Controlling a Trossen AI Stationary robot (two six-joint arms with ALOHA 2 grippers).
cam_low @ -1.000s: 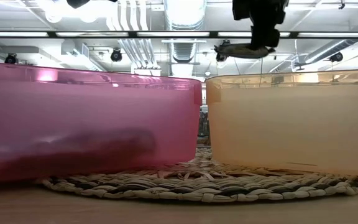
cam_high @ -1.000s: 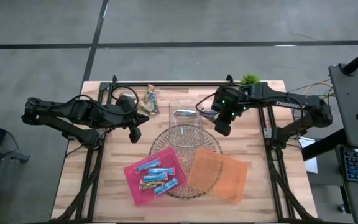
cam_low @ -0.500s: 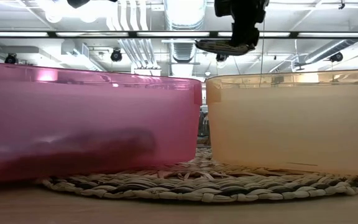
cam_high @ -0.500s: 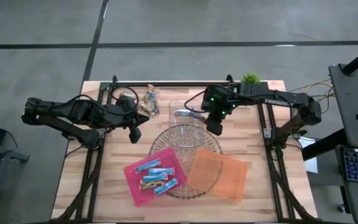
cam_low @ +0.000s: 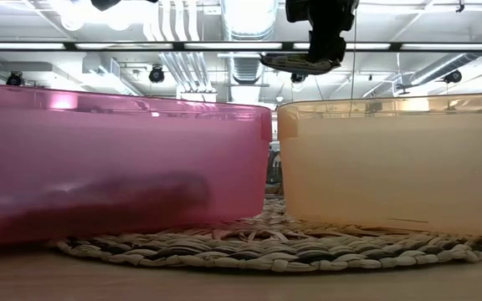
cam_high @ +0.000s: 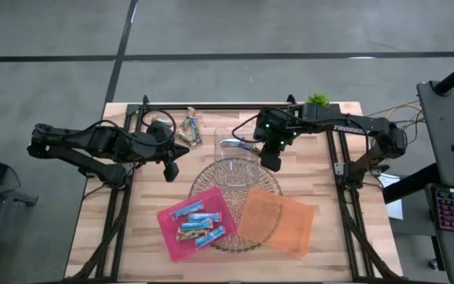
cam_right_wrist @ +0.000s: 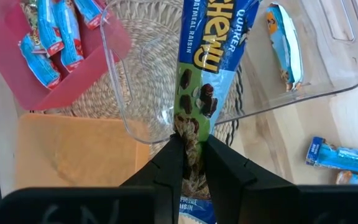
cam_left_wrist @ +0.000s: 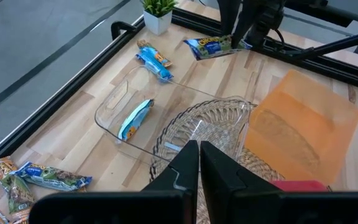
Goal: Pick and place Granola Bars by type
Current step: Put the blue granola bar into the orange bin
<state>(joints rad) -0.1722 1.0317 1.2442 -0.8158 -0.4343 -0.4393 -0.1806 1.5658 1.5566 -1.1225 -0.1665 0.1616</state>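
Right pincer (cam_high: 268, 162) shifted left, clear box (cam_high: 236, 158) beside

Bright, even overhead light from ceiling tubes (cam_low: 182, 46) (soft shadows), with nearby trays (cam_low: 115, 159) blurred.

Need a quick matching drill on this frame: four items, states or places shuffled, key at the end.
Items:
1. right tool
2. left tool
3. pink tray
4. orange tray

States:
A. no bars in it
B. holds several bars
C. shut, nothing in it
D. shut on a green-and-blue bar, raised beside the clear box

Pairs: 1-D, 2-C, 3-B, 4-A
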